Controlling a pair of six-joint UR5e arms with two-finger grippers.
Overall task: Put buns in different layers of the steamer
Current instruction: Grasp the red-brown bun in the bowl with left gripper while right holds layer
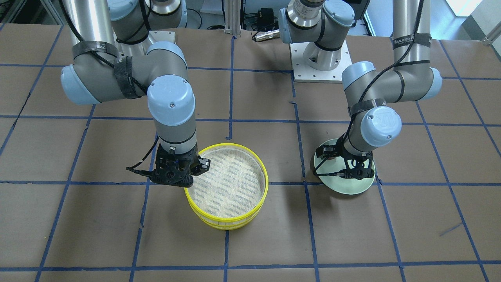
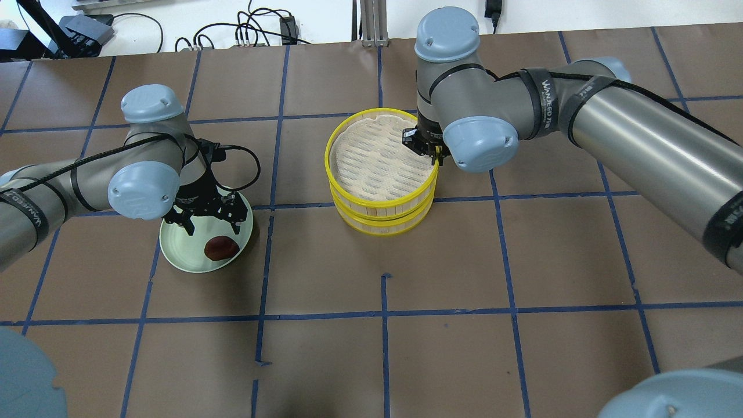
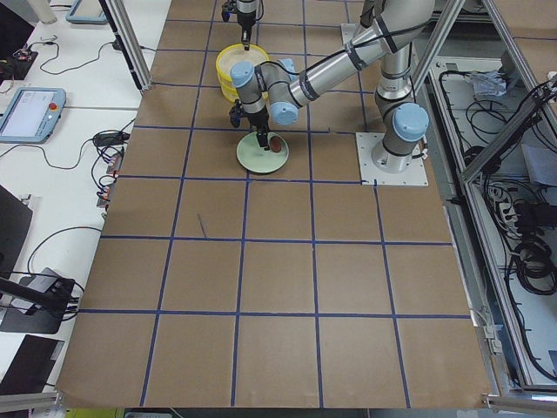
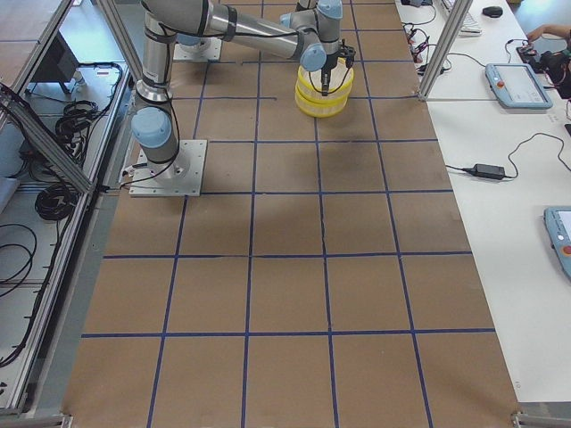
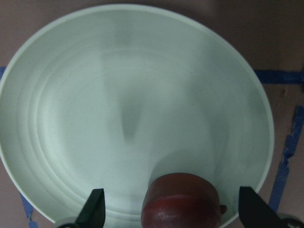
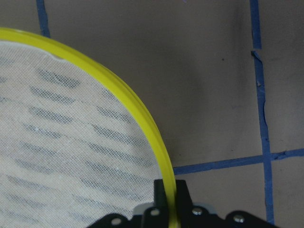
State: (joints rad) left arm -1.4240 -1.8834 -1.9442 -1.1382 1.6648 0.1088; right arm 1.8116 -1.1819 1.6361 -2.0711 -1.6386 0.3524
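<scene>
The dark reddish-brown bun (image 2: 221,248) lies on a pale green plate (image 2: 177,255). My left gripper (image 2: 212,227) is open just above it. In the left wrist view the bun (image 5: 183,202) sits between the two fingertips (image 5: 94,207), with a gap on each side. The yellow-rimmed steamer (image 2: 380,217) is a stack of trays at mid table. Its top tray (image 1: 231,180) holds nothing. My right gripper (image 2: 435,159) is shut on the top tray's yellow rim (image 6: 142,118). The white bun is not in view.
Brown paper with blue tape lines covers the table (image 2: 464,278). The plate (image 1: 344,190) stands about one tile from the steamer (image 1: 235,219). Arm bases, cables and a metal post (image 2: 371,23) are at the robot's edge.
</scene>
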